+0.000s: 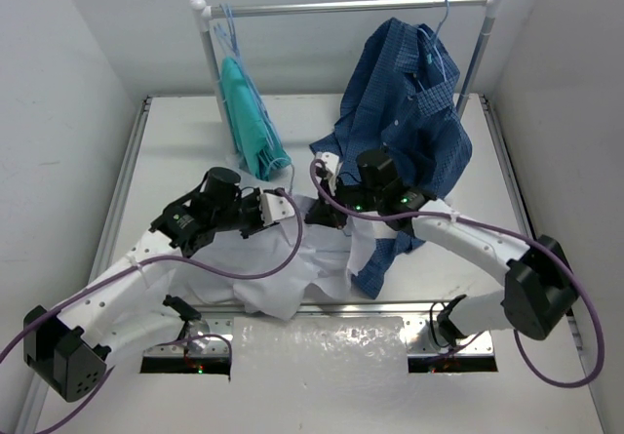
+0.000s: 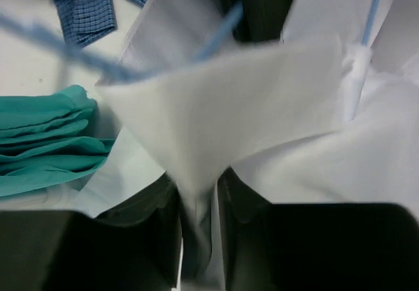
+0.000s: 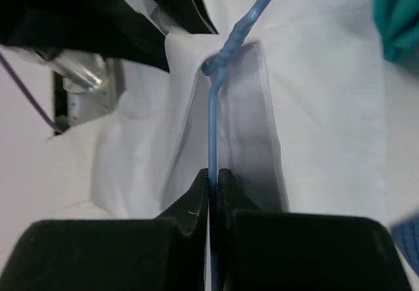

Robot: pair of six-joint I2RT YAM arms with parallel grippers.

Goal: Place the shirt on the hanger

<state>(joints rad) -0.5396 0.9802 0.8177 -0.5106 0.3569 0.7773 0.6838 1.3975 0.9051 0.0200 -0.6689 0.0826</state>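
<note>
Centrally, shows the shirt [image 1: 283, 278] heaped on the near middle of the desk [image 1: 175, 151], with its collar end raised between the two arms. Places the right gripper [image 3: 211, 180] clamped fully shut on the wire of the hanger [image 3: 211, 127]. Traces that wire straight ahead of the fingers to a twisted neck standing inside the upturned collar, then on to a hook angling up and away. Sets the left gripper [image 2: 198, 193] opposite and very near, all but closed, with a point of collar cloth caught between its fingers; gives no way to judge how firm that pinch is. Probably turns the coming move on this facing pair: hanger axis aimed from the right gripper toward the left one, cloth to be drawn along it. Leaves little room: puts the dark blue checked shirt [image 1: 409, 112] against the white one on the right, the teal garment [image 1: 249, 112] just beyond the left gripper, and the rail [image 1: 341, 7] across the far edge.
</note>
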